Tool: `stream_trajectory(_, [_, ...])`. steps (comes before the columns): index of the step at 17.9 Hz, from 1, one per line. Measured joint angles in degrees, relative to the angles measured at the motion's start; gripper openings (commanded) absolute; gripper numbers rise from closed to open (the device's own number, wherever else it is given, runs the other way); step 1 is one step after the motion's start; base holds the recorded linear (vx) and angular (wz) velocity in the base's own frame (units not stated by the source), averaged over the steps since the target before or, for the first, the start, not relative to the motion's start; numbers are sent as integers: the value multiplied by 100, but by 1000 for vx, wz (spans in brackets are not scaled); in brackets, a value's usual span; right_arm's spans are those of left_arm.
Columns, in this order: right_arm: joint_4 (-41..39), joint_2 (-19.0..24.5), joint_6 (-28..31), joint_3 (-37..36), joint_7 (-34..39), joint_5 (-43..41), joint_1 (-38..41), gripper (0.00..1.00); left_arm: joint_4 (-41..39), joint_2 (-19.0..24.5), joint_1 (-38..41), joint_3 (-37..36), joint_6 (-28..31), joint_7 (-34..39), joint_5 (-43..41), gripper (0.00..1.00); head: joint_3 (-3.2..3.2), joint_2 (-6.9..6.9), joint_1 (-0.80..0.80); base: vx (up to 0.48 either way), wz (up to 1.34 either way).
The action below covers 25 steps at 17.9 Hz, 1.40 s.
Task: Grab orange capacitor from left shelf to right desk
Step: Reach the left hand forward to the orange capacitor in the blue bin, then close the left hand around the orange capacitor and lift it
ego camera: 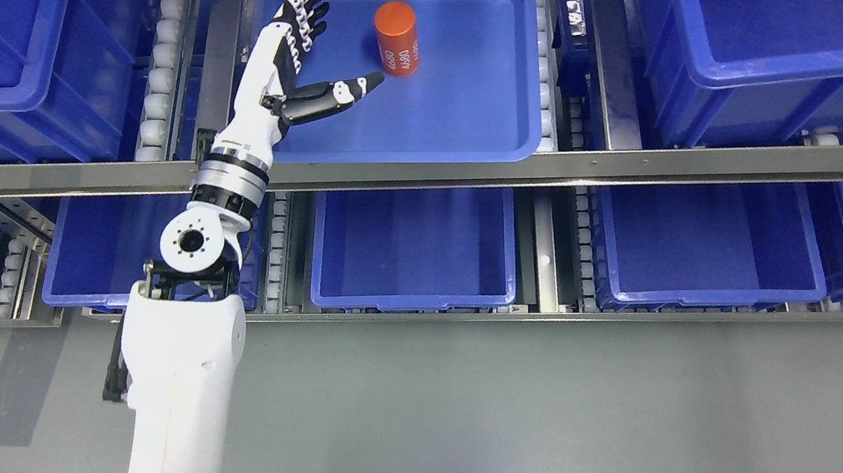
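An orange cylindrical capacitor point(398, 38) with white print stands upright in a shallow blue tray point(487, 116) on the upper shelf level. My left hand point(336, 47) reaches into that tray from the lower left, just left of the capacitor. Its fingers point(305, 9) are spread and point up and away, while the thumb point(343, 90) stretches toward the capacitor's base, its tip almost touching it. The hand holds nothing. My white left arm point(181, 376) rises from the bottom edge. My right arm is out of view.
Deep blue bins point(774, 3) fill the shelf to the right and upper left. Lower bins point(415, 246) sit beneath a metal shelf rail point(631, 169). Roller tracks point(160, 83) run between bins. Grey floor point(502, 427) lies below.
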Motion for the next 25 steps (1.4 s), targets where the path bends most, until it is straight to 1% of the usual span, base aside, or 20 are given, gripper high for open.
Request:
stream_trajectory(10, [0,0,20,0,0,0,0,100,1277,-8,-1018,-700,35,-70,-28,95,0,0,0,9,27])
stream_trajectory(15, [0,0,22,0,0,0,0,100,1816,-10,-1389,-1079,50,-75,-23,87,0,0,0,2,8])
stream_trajectory(18, [0,0,22,0,0,0,0,100,2130,-11,-1552,-1300,-46,-75,67,76,0,0,0,0,7])
stream_trajectory(20, [0,0,22,0,0,0,0,100,2332,-12,-1627,-1426,-128,-71,100,56,0,0,0,0,0])
stream_trajectory(21, [0,0,22,0,0,0,0,100,2462,-12,-1659,-1495,-244,-60,66,53,0,0,0,0,0])
stream_trajectory(23, [0,0,23,0,0,0,0,100,2635,-12,-1690,-1545,-421,-24,31,43,0,0,0,7,30])
stream_trajectory(25, [0,0,23,0,0,0,0,100,2774,-13,-1709,-1553,-509,-12,16,26,0,0,0,1,10])
